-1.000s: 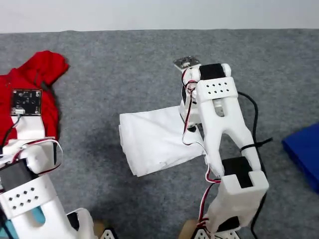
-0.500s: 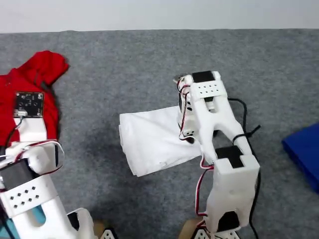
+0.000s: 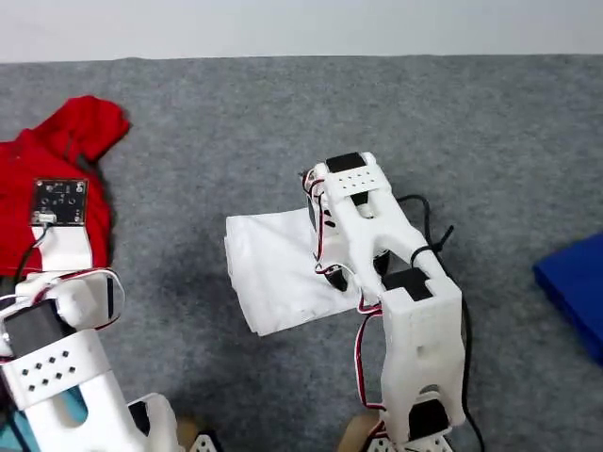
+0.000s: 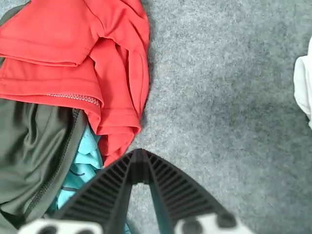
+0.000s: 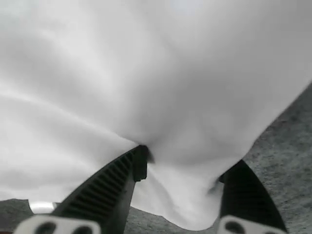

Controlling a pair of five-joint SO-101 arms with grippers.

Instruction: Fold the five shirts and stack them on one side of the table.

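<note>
A white shirt [image 3: 273, 268] lies partly folded at the table's middle, and its right part is hidden under my right arm [image 3: 363, 221]. In the right wrist view my right gripper [image 5: 187, 165] is closing on a bunched fold of the white shirt [image 5: 156, 73], which lies between both fingertips. A red shirt [image 3: 66, 141] lies crumpled at the far left. My left gripper [image 4: 141, 152] hovers shut and holding nothing just off the hem of the red shirt [image 4: 97, 63]. An edge of the white shirt [image 4: 303, 83] shows in the left wrist view.
Under the red shirt lie a dark olive garment [image 4: 34, 151] and a teal one [image 4: 80, 168]. A blue shirt [image 3: 575, 287] sits at the right table edge. Bare grey felt [image 3: 471, 122] covers the far side and the strip between the red and white shirts.
My right arm has drawn back toward its base and to the left, coming over the white shirt's right part. The left arm has crept slightly toward its base.
</note>
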